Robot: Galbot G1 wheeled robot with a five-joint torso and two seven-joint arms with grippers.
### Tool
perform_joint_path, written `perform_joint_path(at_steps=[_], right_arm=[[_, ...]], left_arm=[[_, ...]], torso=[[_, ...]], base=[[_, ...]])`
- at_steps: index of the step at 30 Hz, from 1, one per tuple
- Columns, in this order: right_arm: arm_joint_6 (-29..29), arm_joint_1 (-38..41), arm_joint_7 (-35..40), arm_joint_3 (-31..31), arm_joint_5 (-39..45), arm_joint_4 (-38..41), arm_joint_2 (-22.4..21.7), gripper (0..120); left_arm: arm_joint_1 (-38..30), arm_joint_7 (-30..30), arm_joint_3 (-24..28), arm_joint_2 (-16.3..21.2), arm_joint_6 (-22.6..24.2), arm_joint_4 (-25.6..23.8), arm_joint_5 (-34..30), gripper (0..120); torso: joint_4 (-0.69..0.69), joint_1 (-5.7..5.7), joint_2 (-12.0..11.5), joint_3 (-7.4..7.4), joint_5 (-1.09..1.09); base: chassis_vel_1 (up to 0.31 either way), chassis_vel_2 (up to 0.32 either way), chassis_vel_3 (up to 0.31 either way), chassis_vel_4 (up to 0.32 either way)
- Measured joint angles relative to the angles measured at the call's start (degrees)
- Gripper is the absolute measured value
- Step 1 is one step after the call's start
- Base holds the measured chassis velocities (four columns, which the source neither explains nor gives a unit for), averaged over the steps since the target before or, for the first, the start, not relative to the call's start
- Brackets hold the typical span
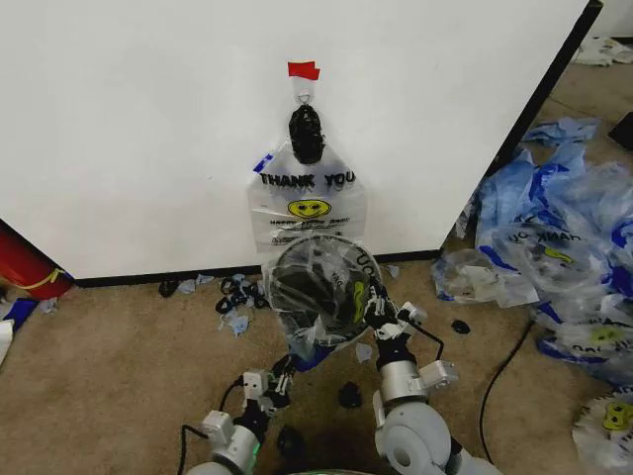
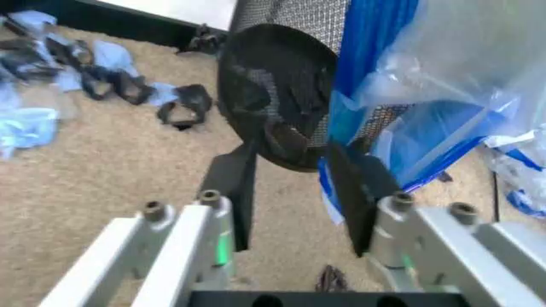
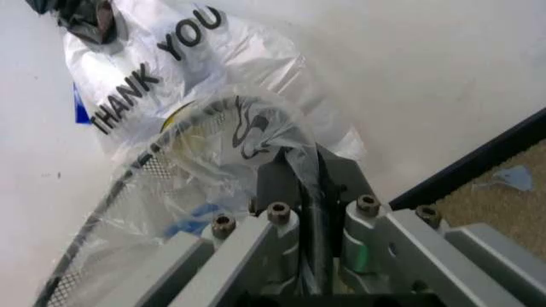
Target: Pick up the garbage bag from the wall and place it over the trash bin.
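**Right pincer pinches bag at bin's rim**

The right pincer (image 1: 381, 309), closed on the bag (image 1: 331, 287) draped over the bin (image 1: 315, 297), sits at the rim's 4 o'clock. The left pincer (image 1: 284, 371) is partly open at 7 o'clock, beneath the tilted bin. Another bag (image 1: 307, 198) hangs on the wall (image 1: 148, 119) at 12.

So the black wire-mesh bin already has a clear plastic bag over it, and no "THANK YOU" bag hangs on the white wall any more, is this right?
Not quite. The round black wire-mesh bin does carry a clear plastic bag, but a see-through "THANK YOU" bag with a yellow smiley hangs on the white wall, from the small metal hook under the red tape. The head view shows it.
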Motion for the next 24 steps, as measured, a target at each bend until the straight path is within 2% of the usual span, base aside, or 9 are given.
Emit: perform_joint_path(at_steps=[1,5,7,12,16,24], right_arm=[[0.0,0.1,0.0,0.0,0.0,-0.1,0.0,1],[0.0,0.6,0.0,0.0,-0.2,-0.6,-0.2,1],[0.1,0.6,0.0,0.0,-0.2,-0.7,-0.2,1],[0.2,0.4,0.0,-0.1,0.3,-0.8,-0.3,1],[0.1,-0.7,0.0,-0.5,1.4,-0.8,-0.2,1],[-1.2,-2.0,1.2,-1.8,4.9,-0.5,1.1,1]], left_arm=[[0.3,0.0,-0.3,0.2,0.0,-0.2,0.0,42],[3.6,0.0,-4.9,2.7,0.3,-2.4,0.1,61],[3.9,0.0,-5.4,3.0,0.3,-2.6,0.2,64],[8.5,0.7,-13.6,5.9,0.3,-4.7,0.5,86],[10.4,1.0,-17.3,7.1,0.0,-5.6,0.6,98],[11.5,1.0,-19.3,7.6,-0.2,-6.4,0.6,100]], torso=[[0.0,0.0,0.0,0.0,0.0],[-0.01,0.0,0.0,0.0,-0.01],[-0.01,0.0,0.0,0.0,-0.01],[0.0,0.0,0.0,0.0,0.0],[-0.01,0.0,0.0,0.0,0.0],[0.0,0.0,0.0,0.0,-0.01]], base=[[0.0,0.0,0.0,0.0],[0.0,0.0,0.0,0.0],[0.0,0.0,0.0,0.0],[0.0,0.0,0.0,0.0],[0.0,0.0,0.0,0.0],[0.0,0.0,0.0,0.0]])
